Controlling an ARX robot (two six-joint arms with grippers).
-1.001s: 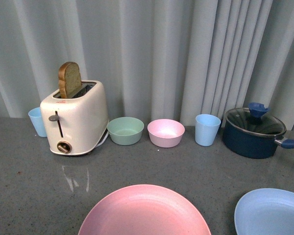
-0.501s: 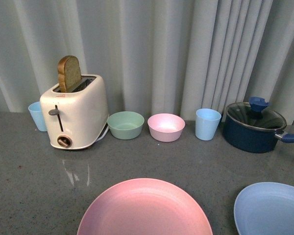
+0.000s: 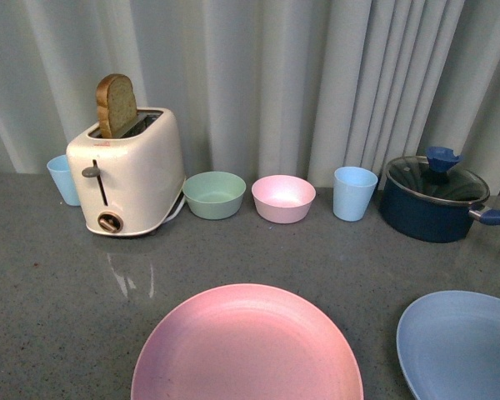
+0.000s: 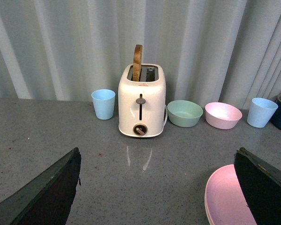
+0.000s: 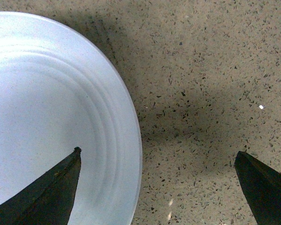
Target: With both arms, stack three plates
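Observation:
The pink plate [image 3: 246,346] lies on the grey counter at the near middle. The light blue plate [image 3: 462,346] lies at the near right. The beige-grey plate is out of view. No arm shows in the front view. My left gripper [image 4: 159,197] is open and empty above bare counter, and the pink plate's edge [image 4: 225,201] lies beside one finger. My right gripper [image 5: 159,192] is open and empty, looking straight down. One of its fingers [image 5: 42,197] is over the light blue plate [image 5: 51,108] and the other over bare counter.
At the back stand a cream toaster [image 3: 125,179] with a bread slice, a blue cup [image 3: 64,179], a green bowl [image 3: 214,194], a pink bowl [image 3: 283,198], another blue cup [image 3: 354,193] and a dark blue lidded pot [image 3: 433,200]. A grey curtain hangs behind.
The front view has shifted: everything sits lower-to-higher in frame, and more of the pink and light blue plates shows. The objects themselves have not moved.

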